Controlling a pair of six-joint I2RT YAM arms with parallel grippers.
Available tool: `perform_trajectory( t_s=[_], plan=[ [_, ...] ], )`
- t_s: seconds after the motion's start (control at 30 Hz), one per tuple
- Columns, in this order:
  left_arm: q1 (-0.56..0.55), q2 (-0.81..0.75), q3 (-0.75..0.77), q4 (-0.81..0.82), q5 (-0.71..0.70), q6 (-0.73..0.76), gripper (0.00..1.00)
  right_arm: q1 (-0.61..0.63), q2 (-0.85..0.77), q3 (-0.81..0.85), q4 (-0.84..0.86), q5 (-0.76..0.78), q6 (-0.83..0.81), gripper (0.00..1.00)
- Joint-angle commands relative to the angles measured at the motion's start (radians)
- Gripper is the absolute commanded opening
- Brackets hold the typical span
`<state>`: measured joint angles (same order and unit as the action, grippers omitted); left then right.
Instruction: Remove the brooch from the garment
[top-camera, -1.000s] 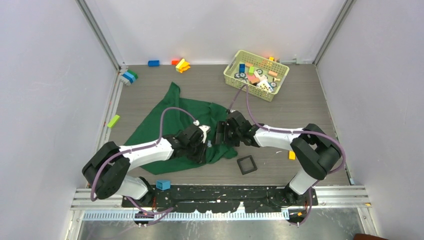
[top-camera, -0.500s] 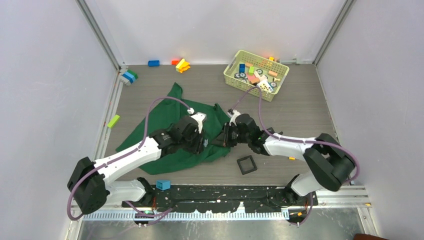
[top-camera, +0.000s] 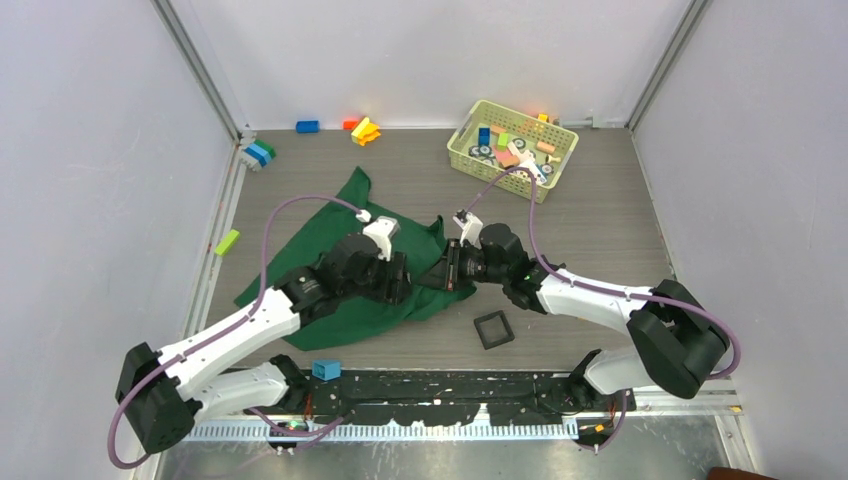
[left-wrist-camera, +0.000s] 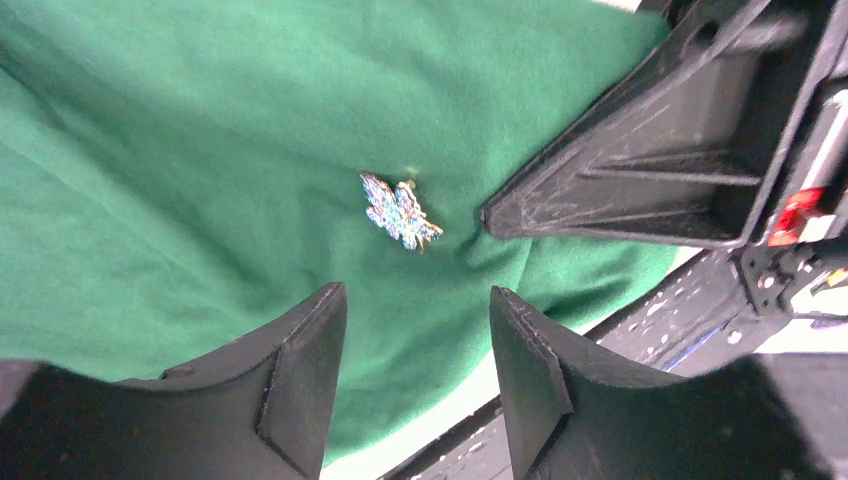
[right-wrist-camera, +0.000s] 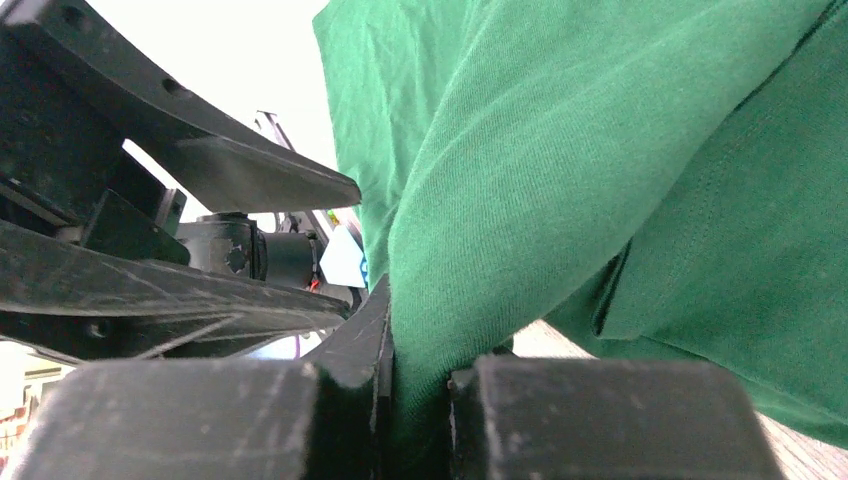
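The brooch (left-wrist-camera: 401, 212), a tiny pale spiky leaf, is pinned on the dark green garment (left-wrist-camera: 200, 180), which lies spread at the table's middle left (top-camera: 320, 240). In the left wrist view my left gripper (left-wrist-camera: 415, 345) hovers just short of the brooch, open, with nothing between its fingers (left-wrist-camera: 300, 370). My right gripper (right-wrist-camera: 420, 390) is shut on a raised fold of the garment (right-wrist-camera: 600, 150) near its right edge. From above, the two grippers face each other closely, left gripper (top-camera: 402, 284) and right gripper (top-camera: 442, 274). The brooch is hidden in the top view.
A small black square tray (top-camera: 493, 329) lies just right of the garment's near corner. A yellow-green basket (top-camera: 470, 152) of toy blocks stands at the back right. Loose blocks sit at the back left (top-camera: 258, 154) and near the bases (top-camera: 326, 369).
The right gripper has closed on the garment's fold and lifted it slightly. The left arm has stretched forward and its jaws have opened wider.
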<state>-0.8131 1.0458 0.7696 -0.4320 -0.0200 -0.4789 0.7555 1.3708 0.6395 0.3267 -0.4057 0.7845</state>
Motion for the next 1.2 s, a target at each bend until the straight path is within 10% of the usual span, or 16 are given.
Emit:
perform_trajectory(
  t_s=[0.0,0.73,1.17],
  plan=[
    [0.036,-0.054,-0.01,0.08,0.011,-0.07,0.57,0.004,-0.016,0.004,0.089,-0.026,-0.013,0.01],
    [0.053,0.113,0.026,0.134,0.052,-0.105,0.38,0.011,-0.031,-0.02,0.127,-0.036,-0.004,0.01],
    [0.087,0.105,0.003,0.131,0.049,-0.072,0.0,0.011,-0.028,0.0,0.022,0.064,-0.027,0.01]
  ],
)
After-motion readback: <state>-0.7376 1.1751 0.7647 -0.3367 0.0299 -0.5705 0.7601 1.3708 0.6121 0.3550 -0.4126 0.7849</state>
